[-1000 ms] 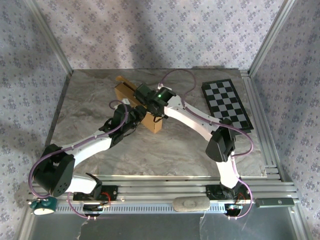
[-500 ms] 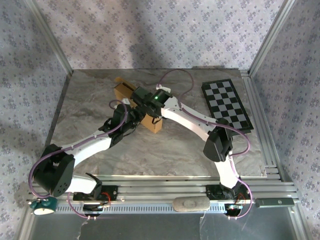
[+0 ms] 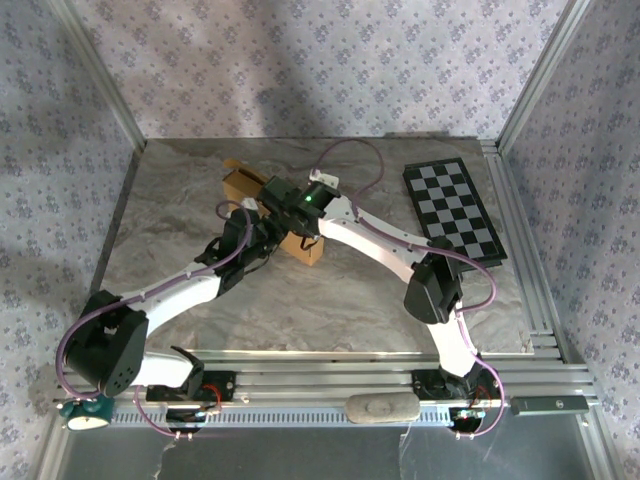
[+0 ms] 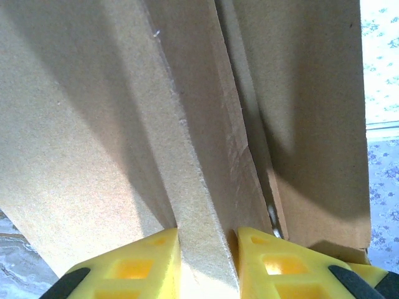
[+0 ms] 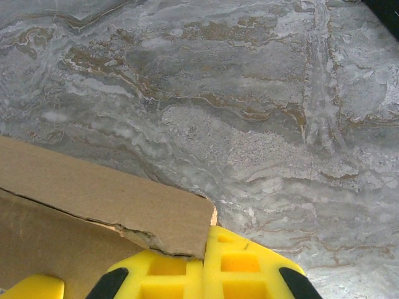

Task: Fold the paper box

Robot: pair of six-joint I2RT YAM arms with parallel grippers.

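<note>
The tan paper box (image 3: 241, 186) stands half-folded at the middle back of the table. My left gripper (image 3: 266, 236) is at its near side. In the left wrist view, its yellow fingers (image 4: 144, 265) are shut on an upright cardboard wall (image 4: 206, 205) of the box. My right gripper (image 3: 273, 196) reaches over the box from the right. In the right wrist view, its yellow fingers (image 5: 249, 268) are pressed together. A torn-edged cardboard flap (image 5: 106, 199) lies across the left finger, and its corner ends at the seam between them.
A black-and-white checkerboard (image 3: 455, 211) lies at the back right of the marble-patterned table (image 3: 180, 210). Patterned walls and metal rails (image 3: 525, 250) close in the sides. Bare tabletop (image 5: 280, 124) lies beyond the flap in the right wrist view.
My right gripper has barely moved over the box. The box's far end has shifted a little left. The left gripper keeps its hold in the same place.
</note>
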